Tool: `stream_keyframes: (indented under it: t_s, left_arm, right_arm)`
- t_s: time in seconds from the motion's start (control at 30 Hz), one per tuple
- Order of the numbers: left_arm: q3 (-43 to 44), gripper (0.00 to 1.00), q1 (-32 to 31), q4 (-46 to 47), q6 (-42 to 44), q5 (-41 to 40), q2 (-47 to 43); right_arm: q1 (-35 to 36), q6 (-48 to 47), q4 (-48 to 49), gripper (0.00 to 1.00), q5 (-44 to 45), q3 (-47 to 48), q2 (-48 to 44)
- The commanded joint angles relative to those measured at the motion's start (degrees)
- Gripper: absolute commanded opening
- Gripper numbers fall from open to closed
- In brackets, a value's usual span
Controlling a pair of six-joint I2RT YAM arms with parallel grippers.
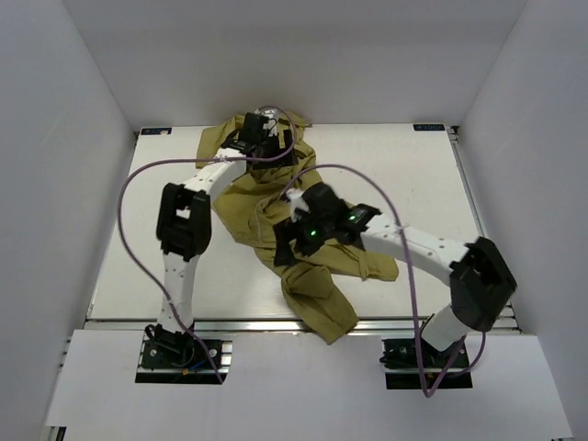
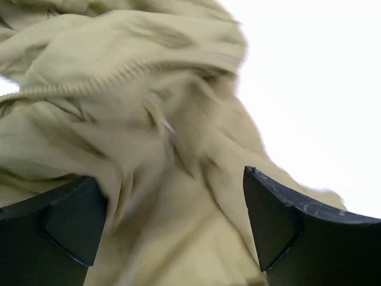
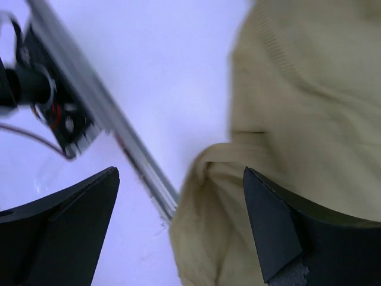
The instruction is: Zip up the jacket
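- Wrinkled olive-green thin-fabric jacket [image 1: 248,202] heaped mid white table [image 1: 413,184], one end trailing over near edge.
- Jaws splayed wide on left gripper [image 2: 172,196] and right gripper [image 3: 178,179] — nothing held.
- Soft, light, limp — grasp beside zipper teeth [image 2: 89,83], seemingly; view blurred.

Looks like a lab test cell: white table [image 1: 413,175] boxed in by plain white panels [image 1: 73,83], aluminium rail [image 1: 239,322] along table's near edge, cabled arms [image 1: 184,220] bolted there.

Jacket [image 1: 248,207]: laid on table [image 1: 413,175], stretched from 12 o'clock to 6 o'clock, one end draped over the near edge. Left gripper [image 1: 264,126] positioned above the 12 o'clock end; right gripper [image 1: 283,253] above the middle.
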Motion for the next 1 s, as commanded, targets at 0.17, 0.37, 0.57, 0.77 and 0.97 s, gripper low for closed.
stream_keyframes:
  t_s: [0.17, 0.37, 0.57, 0.77, 0.97]
  left_arm:
    - [-28.86, 0.98, -0.45, 3.04, -7.81, -4.25, -30.92]
    - [-44.30, 0.98, -3.17, 5.16, -12.40, -2.04, -39.99]
    - [-47.83, 0.98, -3.35, 7.00, -12.41, -3.97, -37.37]
    - [-44.93, 0.98, -1.77, 4.81, -12.76, -9.07, -30.07]
    - [-41.68, 0.98, 4.29, 2.52, -13.38, -9.25, -23.04]
  right_arm:
    - [-21.74, -2.43, -7.11, 0.89, 10.07, 1.78, -3.01]
    - [-23.24, -6.40, -13.61, 0.89, 13.51, 20.57, 14.55]
    - [-23.24, -7.02, -20.29, 0.89, 15.35, 41.49, 33.02]
    - [-23.24, -6.66, -21.46, 0.89, 15.80, 40.57, 37.96]
    - [-23.24, -1.68, -14.95, 0.89, 17.56, 16.81, 28.22]
